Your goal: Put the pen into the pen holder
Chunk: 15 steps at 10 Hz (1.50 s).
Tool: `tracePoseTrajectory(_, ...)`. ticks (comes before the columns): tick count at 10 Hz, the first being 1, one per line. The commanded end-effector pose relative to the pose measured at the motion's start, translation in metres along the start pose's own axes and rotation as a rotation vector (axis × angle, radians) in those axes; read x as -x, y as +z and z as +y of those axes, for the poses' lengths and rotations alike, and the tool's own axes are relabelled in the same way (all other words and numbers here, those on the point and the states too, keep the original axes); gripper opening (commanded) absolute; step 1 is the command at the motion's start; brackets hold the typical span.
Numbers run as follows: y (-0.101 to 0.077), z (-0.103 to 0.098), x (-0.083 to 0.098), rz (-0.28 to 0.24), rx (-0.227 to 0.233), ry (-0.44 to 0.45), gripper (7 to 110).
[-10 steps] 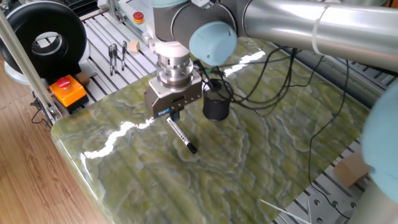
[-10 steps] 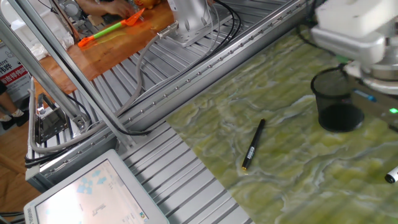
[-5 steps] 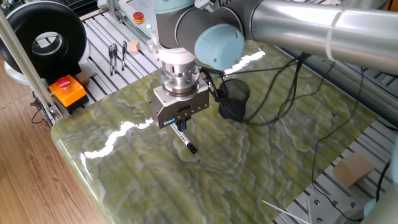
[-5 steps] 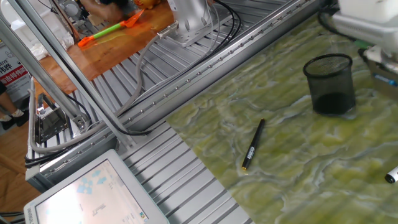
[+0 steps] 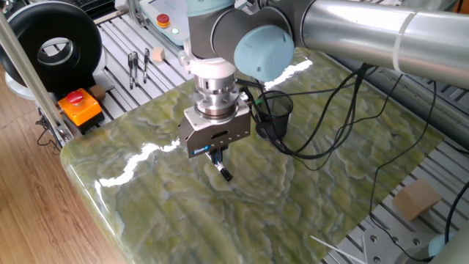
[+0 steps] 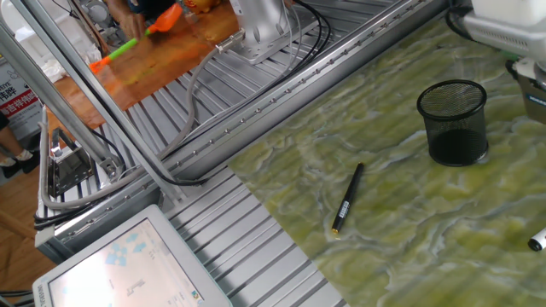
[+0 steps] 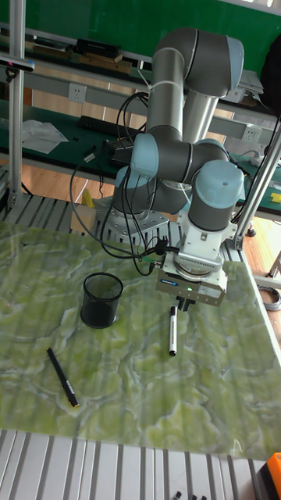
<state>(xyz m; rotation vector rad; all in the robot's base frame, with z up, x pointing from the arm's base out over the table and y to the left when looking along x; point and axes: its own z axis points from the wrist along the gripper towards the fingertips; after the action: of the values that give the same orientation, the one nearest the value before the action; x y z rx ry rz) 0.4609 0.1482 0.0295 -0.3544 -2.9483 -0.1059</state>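
Note:
The pen [image 7: 172, 331], white-barrelled with a black cap [image 5: 226, 174], lies flat on the green marbled table. My gripper [image 7: 186, 306] hangs just over its far end and a little to one side, fingers pointing down with a narrow gap and nothing between them. In one fixed view the gripper [image 5: 217, 152] covers most of the barrel. The pen holder [image 6: 452, 122], a black mesh cup, stands upright beside the arm; I also see this pen holder [image 7: 101, 298] left of the gripper in the tall view. In the other fixed view only the pen's tip [image 6: 537, 243] shows.
A thin all-dark pen [image 6: 347, 199] lies on the table away from the holder, toward the slatted edge. Black cables [image 5: 322, 139] trail across the table behind the gripper. An orange button box [image 5: 79, 105] and a small cardboard box [image 5: 415, 199] sit off the table.
The gripper has shifted along the pen toward its capped end and away from in front of the holder. The pen has stayed where it was, but the holder has shifted a little.

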Motion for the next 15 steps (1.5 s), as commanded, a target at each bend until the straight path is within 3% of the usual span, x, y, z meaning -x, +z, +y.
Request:
tracePoseTrajectory(1, 0.014, 0.001, -0.003, 0.015, -0.006, 0.024, 7)
tracePoseTrajectory(2, 0.020, -0.006, 0.000, 0.009, -0.023, 0.018, 7)
tracePoseTrajectory(4, 0.031, -0.021, 0.017, -0.053, -0.062, 0.017, 7)
tracePoseTrajectory(8, 0.029, -0.007, 0.018, -0.073, -0.010, 0.007, 7)
tracePoseTrajectory(11, 0.023, -0.006, 0.019, -0.090, -0.014, 0.004, 7)
tracePoseTrajectory(12, 0.022, -0.002, 0.018, -0.081, 0.011, 0.008, 7)
tracePoseTrajectory(15, 0.021, -0.004, 0.027, -0.114, 0.004, -0.084, 7)
